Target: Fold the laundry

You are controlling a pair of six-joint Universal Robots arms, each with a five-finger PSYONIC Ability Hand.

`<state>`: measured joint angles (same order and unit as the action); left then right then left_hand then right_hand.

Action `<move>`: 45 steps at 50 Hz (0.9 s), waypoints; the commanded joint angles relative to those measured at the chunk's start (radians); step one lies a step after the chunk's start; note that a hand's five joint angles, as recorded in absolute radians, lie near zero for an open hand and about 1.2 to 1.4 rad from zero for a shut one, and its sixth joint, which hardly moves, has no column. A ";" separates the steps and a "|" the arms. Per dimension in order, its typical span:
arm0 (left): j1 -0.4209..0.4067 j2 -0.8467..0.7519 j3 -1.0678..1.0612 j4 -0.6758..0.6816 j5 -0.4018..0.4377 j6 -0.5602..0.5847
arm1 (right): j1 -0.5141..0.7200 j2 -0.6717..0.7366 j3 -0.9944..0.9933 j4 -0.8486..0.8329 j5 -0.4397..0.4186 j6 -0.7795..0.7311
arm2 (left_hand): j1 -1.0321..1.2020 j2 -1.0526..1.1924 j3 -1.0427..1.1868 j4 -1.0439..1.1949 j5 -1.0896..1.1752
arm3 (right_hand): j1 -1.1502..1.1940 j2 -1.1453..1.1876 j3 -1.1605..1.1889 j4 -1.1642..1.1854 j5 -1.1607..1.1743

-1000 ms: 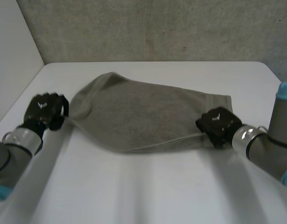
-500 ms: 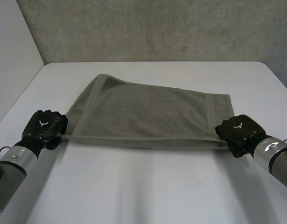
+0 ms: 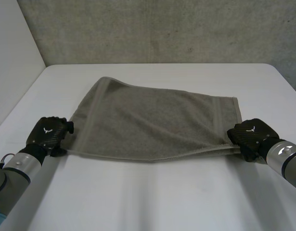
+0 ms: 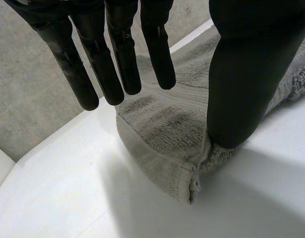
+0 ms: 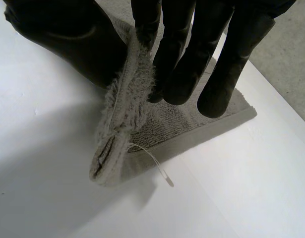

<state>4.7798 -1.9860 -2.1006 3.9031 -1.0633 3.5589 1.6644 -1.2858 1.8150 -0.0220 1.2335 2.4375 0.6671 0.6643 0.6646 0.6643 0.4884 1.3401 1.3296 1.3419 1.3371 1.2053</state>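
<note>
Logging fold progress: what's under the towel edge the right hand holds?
More of the towel, lying flat on the white table. The right hand pinches the raised edge; whatever is beneath the flat part is covered.

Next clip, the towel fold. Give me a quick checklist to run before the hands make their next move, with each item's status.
1. Right hand holding the near right corner of the towel: ok, cloth pinched between thumb and fingers.
2. Left hand holding the near left corner: not ok, fingers straight above the cloth, thumb alone resting on it.
3. Towel lying smooth: ok, no big wrinkles in the head view.
4. Towel wholly on the table: ok.
5. Layers at the right corner aligned: cannot tell.
</note>
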 commanded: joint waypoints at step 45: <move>-0.005 -0.079 0.096 -0.128 0.002 0.159 | 0.001 0.005 0.004 -0.006 -0.002 0.003 | 0.177 0.180 0.179 0.180 0.181 | 0.056 0.067 0.054 0.059 0.016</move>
<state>4.7773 -2.0439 -2.0370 3.7743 -1.0580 3.7219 1.6654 -1.2821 1.8193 -0.0276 1.2318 2.4406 0.6628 0.6631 0.6630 0.6617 0.4836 1.3401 1.3296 1.3418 1.3371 1.2053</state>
